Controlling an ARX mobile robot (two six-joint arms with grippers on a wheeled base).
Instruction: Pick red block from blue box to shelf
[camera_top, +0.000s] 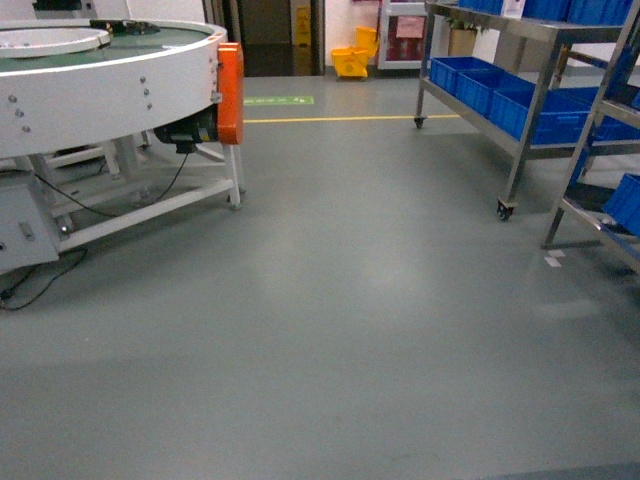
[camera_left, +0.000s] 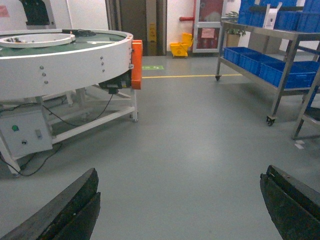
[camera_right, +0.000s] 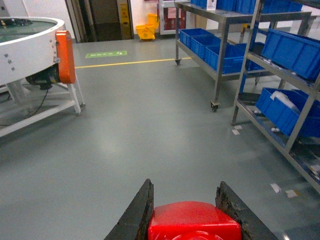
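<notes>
I have the red block (camera_right: 195, 221) pinched in my right hand (camera_right: 190, 215), low centre of frame, for carrying to the shelf (camera_right: 280, 70) at right. Left hand (camera_left: 175, 200) hangs spread, empty.

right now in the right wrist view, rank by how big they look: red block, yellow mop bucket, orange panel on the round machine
1. red block, though it is nearest the camera, held in the right gripper
2. orange panel
3. yellow mop bucket, far away

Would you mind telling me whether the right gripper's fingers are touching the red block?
Touching: the right wrist view shows both fingers pressed against the sides of the red block, no gap visible.
</notes>
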